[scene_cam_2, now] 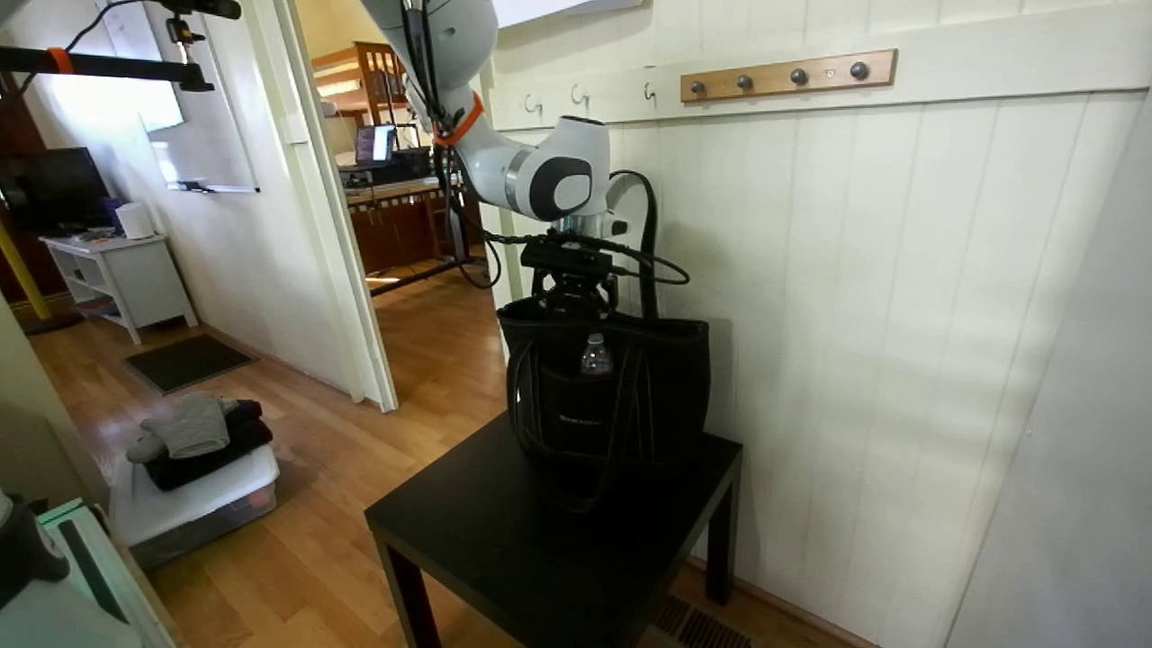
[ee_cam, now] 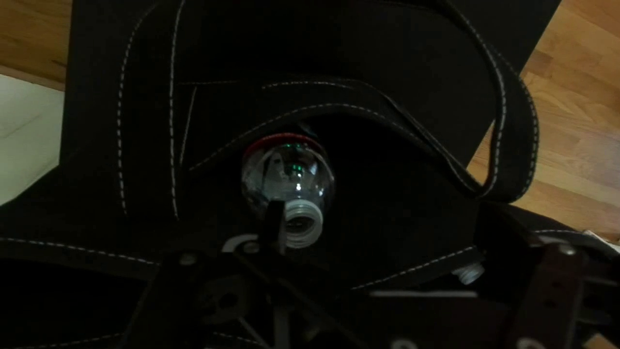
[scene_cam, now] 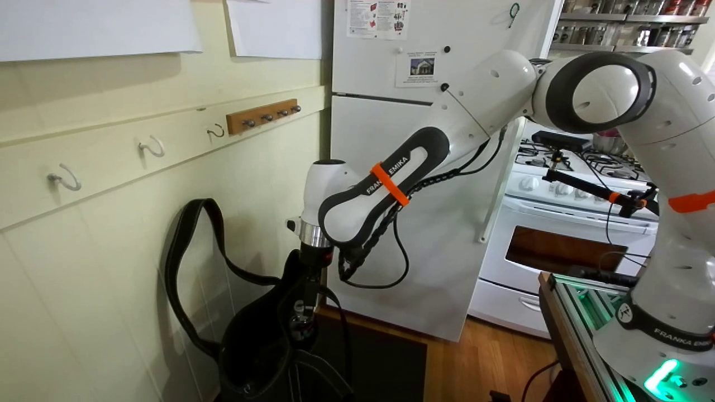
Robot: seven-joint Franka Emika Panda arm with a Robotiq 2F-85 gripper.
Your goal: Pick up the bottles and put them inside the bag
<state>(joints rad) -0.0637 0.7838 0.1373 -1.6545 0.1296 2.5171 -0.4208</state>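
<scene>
On that black tabletop (scene_cam_2: 486, 513) sits the bag (scene_cam_2: 661, 396), an uncapped clear bottle (scene_cam_2: 596, 356) in its pocket (scene_cam_2: 571, 398); above hangs the pincer (ee_cam: 380, 225), spread wide.

Black fabric tote bag (scene_cam_2: 621, 396), pale-stitched, upright on black side table (scene_cam_2: 468, 531), mouth gaping; long strap (scene_cam: 179, 240) in tall loop. Clear plastic bottle (ee_cam: 302, 182), red band below shoulder, neck threaded and open, upright in bag's outer pocket (scene_cam_2: 562, 400), lower part hidden. Second clear bottle (ee_cam: 470, 273): threaded neck showing just within main rim, rest hidden.
</scene>
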